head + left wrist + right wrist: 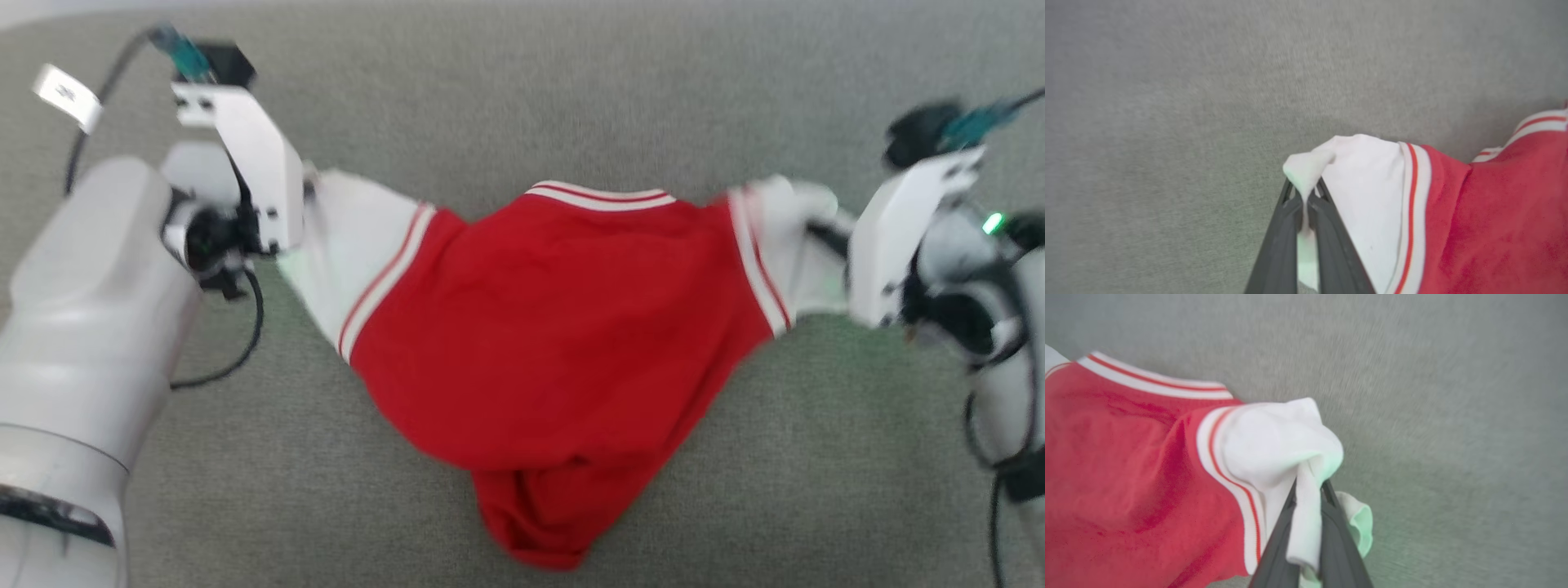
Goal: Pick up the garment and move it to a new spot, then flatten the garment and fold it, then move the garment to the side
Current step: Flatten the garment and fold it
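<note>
Garment [539, 327]: red, white striped sleeves stretched wide, body sagging.

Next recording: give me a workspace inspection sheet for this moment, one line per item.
Surface: grey textured surface, even, no marks seen.
Job's things: red garment spread between both grippers by its white sleeve ends, lower part sagging and bunched; picture blurred.
Clutter: nothing seen.
Grippers: left gripper shut on one white sleeve end; right gripper shut on the other.
Cables: black cable loops beside the left wrist; second cable by the right arm; both apart from the garment.
Surroundings: nothing seen.
</note>
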Available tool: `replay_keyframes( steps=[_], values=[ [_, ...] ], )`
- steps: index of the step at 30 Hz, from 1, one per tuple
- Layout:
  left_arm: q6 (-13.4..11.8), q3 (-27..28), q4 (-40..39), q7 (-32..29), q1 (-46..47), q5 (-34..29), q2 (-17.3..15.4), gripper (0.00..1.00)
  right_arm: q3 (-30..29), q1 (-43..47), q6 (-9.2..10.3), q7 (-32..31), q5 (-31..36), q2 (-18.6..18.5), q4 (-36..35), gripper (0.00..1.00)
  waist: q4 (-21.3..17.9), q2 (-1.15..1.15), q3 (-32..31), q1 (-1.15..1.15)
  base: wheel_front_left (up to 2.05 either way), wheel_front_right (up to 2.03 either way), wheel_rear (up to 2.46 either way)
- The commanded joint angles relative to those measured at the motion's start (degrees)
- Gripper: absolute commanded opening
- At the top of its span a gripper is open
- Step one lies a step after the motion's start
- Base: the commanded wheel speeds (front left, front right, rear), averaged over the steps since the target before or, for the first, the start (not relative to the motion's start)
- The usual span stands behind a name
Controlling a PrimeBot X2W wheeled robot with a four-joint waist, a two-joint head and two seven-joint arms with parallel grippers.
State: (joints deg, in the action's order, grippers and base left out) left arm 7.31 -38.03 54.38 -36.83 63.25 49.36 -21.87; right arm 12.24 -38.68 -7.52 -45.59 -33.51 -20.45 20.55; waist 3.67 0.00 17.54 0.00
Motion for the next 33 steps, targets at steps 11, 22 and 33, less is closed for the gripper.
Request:
replay_keyframes(
  steps=[11, 22, 33],
  values=[
    [-1.2, 2.2, -4.8, 0.1, 6.8, 0.9, -4.1, 0.0, -6.0, -9.4, 0.04, -1.5, 1.4, 0.5, -3.3, 0.0, 1.5, 0.0, -10.8, 0.0, 0.0, 0.0, 0.0],
    [-4.0, 5.4, -10.7, 3.1, 11.2, 0.6, -8.7, 0.0, -7.9, -18.4, 0.05, -1.5, 3.6, 4.5, -1.2, 0.0, 1.0, 0.0, -15.2, 0.0, 0.0, 0.0, 0.0],
    [-5.7, 6.8, -15.7, 4.7, 15.5, 0.1, -10.2, 0.0, -8.0, -25.5, 0.04, 0.2, 6.0, 6.1, 0.6, 0.0, 0.9, 0.0, -14.2, 0.0, 0.0, 0.0, 0.0]
  ],
)
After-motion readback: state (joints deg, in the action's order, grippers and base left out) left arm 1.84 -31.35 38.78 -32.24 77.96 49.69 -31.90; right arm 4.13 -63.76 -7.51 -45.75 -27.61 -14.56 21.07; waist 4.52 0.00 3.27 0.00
